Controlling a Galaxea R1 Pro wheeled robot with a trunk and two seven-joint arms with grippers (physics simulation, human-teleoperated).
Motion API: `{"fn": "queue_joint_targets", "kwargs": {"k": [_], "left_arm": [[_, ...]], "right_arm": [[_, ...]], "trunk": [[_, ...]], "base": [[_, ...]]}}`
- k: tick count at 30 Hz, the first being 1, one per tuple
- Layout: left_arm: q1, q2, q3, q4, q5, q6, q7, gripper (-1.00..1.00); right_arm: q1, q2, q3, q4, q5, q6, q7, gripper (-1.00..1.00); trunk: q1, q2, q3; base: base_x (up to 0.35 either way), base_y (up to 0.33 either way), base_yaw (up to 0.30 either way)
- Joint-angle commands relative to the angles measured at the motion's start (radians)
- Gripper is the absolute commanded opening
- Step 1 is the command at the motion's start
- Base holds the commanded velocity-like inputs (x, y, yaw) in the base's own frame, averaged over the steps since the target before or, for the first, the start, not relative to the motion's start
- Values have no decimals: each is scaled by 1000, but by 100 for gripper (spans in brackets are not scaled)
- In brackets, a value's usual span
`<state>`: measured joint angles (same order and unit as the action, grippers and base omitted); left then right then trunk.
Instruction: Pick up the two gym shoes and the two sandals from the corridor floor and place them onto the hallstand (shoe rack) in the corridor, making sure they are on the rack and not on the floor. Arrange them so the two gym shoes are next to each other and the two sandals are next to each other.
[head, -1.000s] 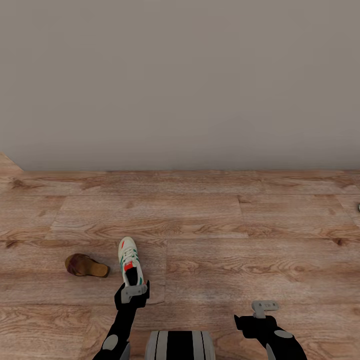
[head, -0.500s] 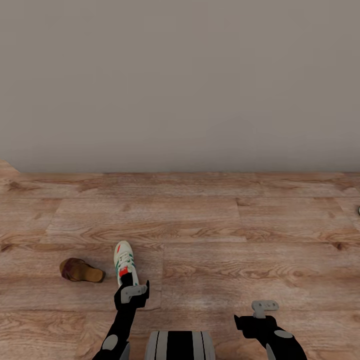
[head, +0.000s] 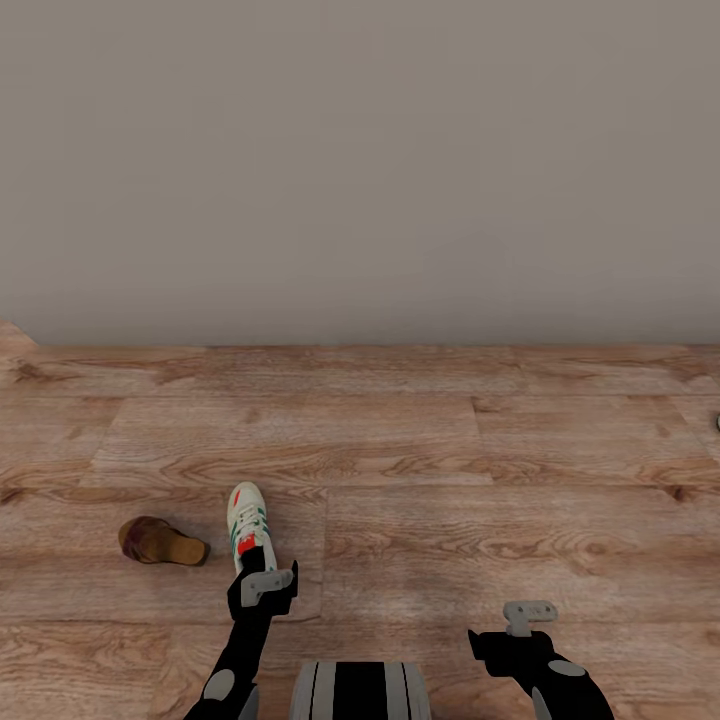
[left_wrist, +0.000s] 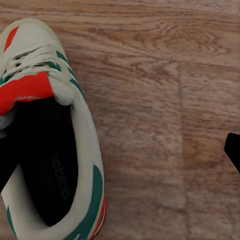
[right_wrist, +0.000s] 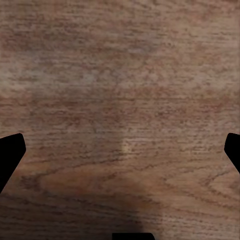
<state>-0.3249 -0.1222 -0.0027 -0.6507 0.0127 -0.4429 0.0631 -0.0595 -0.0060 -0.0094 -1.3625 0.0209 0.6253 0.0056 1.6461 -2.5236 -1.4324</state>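
Your left gripper (head: 264, 585) hangs right over the heel end of one gym shoe (head: 246, 523), which lies on the corridor floor (head: 450, 520) with its toe pointing away toward the wall. In the left wrist view the fingers stand spread wide, one dark tip at each side, and the gym shoe sits off toward one tip rather than centred between them. It looks light and fairly stiff in the sole, soft at the padded collar, so I'd judge the side wall beside the dark opening, or the heel rim, the best place to pinch; the smooth toe would likely slip. One brown sandal (head: 160, 541) lies near the shoe's far left side, clear of it. Your right gripper (head: 528, 612) hovers over bare planks, spread apart too, holding nothing.
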Motion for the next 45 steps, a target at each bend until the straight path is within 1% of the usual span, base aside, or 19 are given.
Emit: {"fn": "queue_joint_targets", "kwargs": {"k": [1,18,32,45], "left_arm": [[0,0,0,1,1,-3,3,100],[0,2,2,2,1,-3,3,100],[0,3,3,2,1,-3,3,100],[0,3,3,2,1,-3,3,100]], "right_arm": [[0,0,0,-1,2,5,1,100],[0,0,0,-1,2,5,1,100],[0,0,0,-1,2,5,1,100],[0,0,0,-1,2,5,1,100]], "trunk": [[0,0,-1],[0,0,-1],[0,0,-1],[0,0,-1]], "base": [[0,0,0],[0,0,1],[0,0,205],[0,0,30]]}}
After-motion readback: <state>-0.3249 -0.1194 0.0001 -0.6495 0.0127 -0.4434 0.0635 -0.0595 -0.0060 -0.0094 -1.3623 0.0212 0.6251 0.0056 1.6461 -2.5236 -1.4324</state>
